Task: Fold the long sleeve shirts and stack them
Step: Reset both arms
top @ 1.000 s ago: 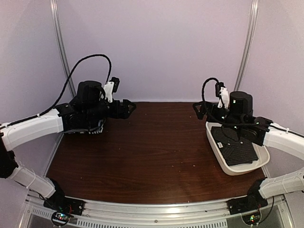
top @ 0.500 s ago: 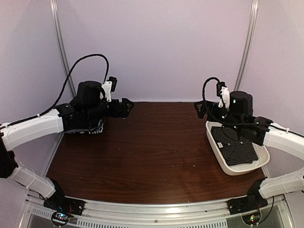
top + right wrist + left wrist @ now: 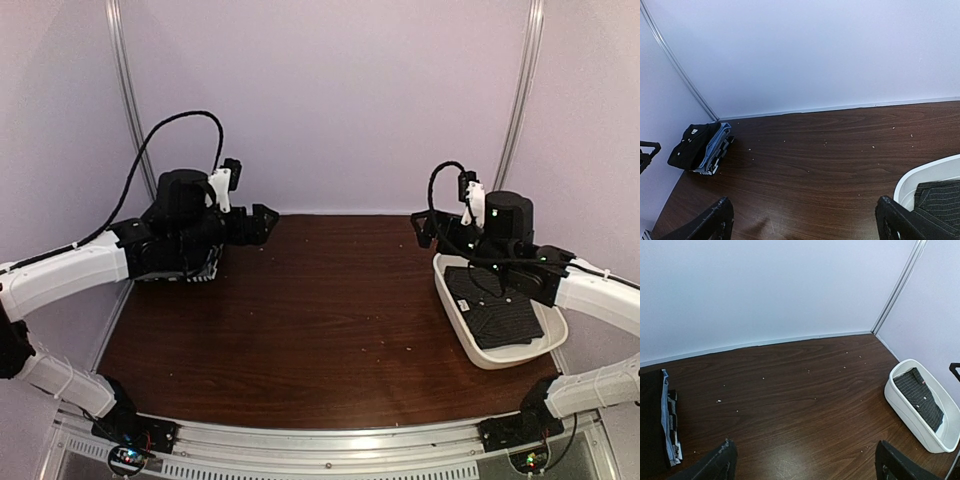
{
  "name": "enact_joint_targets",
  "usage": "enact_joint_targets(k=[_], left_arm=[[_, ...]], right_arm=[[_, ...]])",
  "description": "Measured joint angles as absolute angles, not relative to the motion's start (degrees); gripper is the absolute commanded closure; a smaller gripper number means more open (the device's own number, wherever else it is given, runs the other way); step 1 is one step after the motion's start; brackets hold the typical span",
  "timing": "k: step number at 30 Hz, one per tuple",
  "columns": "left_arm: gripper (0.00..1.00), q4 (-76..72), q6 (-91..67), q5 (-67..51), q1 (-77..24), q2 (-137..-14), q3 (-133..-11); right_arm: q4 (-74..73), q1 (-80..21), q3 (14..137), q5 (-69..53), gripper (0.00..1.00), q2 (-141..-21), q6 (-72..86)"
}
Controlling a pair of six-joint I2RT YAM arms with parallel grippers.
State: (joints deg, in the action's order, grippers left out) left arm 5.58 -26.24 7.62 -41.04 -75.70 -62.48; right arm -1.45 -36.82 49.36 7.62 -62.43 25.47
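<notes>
Tabletop (image 3: 320,320) middle is offering wide passage from left to right. Folded clothes stack (image 3: 702,145) is blocking the far-left corner. White bin (image 3: 905,412), holding 1 dark patterned shirt (image 3: 920,397), is occupying the right edge. Walls (image 3: 330,100) are enclosing 3 sides.

Shirt stack (image 3: 651,420) partly beyond the view's edge

Two robot arms are counted, each ending in one gripper: the left gripper (image 3: 262,222) and the right gripper (image 3: 425,228). One white tub (image 3: 500,362) is seen, and one dark, finely patterned shirt (image 3: 498,318) is counted in it. One stack of folded garments (image 3: 697,147) is seen, in which three layers are made out: black, blue, striped. One table (image 3: 320,320) is counted.
</notes>
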Motion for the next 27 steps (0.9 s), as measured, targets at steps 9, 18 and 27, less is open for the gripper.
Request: enact_joint_targets(k=[9,18,27], left_arm=[[0.02,5.61,-26.13,7.73,-41.04,-75.70,-62.24],[0.02,5.63,-25.82,7.75,-41.04,-75.70,-62.22],[0.02,5.63,-25.82,7.77,-41.04,-75.68,-62.02]], right_arm=[[-0.47,-36.82,49.34,8.60,0.00,-61.45,25.71],[-0.45,-36.82,49.34,9.04,0.00,-61.45,25.87],[-0.45,-36.82,49.34,9.02,0.00,-61.41,25.89]])
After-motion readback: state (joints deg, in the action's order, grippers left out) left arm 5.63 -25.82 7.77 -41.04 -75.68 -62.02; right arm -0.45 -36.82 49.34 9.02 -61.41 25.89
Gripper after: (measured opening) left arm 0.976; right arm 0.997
